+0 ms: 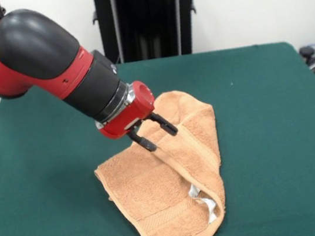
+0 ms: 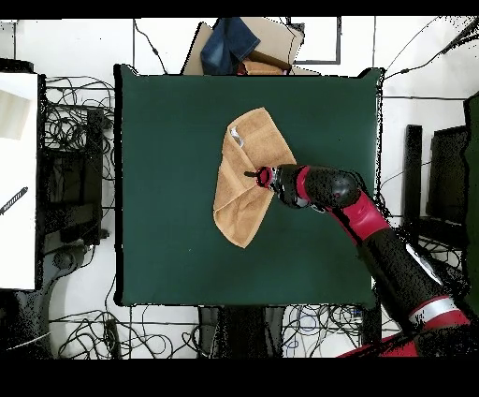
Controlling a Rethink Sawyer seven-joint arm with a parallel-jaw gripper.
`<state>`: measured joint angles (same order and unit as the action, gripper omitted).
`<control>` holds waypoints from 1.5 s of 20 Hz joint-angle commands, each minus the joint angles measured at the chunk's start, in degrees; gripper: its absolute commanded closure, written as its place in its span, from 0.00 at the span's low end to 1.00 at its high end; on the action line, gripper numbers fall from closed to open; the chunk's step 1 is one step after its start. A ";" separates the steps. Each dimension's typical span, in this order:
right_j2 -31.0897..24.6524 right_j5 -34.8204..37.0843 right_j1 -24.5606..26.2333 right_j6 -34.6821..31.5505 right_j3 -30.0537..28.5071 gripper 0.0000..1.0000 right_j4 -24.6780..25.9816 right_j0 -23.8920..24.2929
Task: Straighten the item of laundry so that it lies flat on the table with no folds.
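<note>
The light orange-tan towel (image 1: 161,182) lies on the dark green table (image 1: 273,136), a little right of the middle. It is not flat: its right side is folded over along a long ridge, and the white label (image 1: 205,203) shows at the near end of that fold. My gripper (image 1: 160,136) comes in tilted from the upper left, with its black fingers (image 1: 148,143) spread apart and nothing between them, right at the fold's ridge. In the overhead view the gripper (image 2: 251,173) is over the middle of the towel (image 2: 239,201), on the table (image 2: 168,187).
The robot's black pedestal (image 1: 145,19) stands at the table's far side. In the overhead view a cardboard box with blue cloth (image 2: 239,42) sits beyond the table's top edge, cables lie on the floor all round, and a white surface (image 2: 17,187) is at the left.
</note>
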<state>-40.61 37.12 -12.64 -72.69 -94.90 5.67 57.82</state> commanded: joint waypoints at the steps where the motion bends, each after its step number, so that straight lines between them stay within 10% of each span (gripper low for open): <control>1: 1.90 -2.72 0.84 -0.91 0.56 0.00 3.68 -0.55; 30: 3.09 1.44 -0.50 0.83 3.42 0.00 3.66 -0.81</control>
<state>-40.11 37.12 -13.05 -72.69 -94.90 5.68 57.82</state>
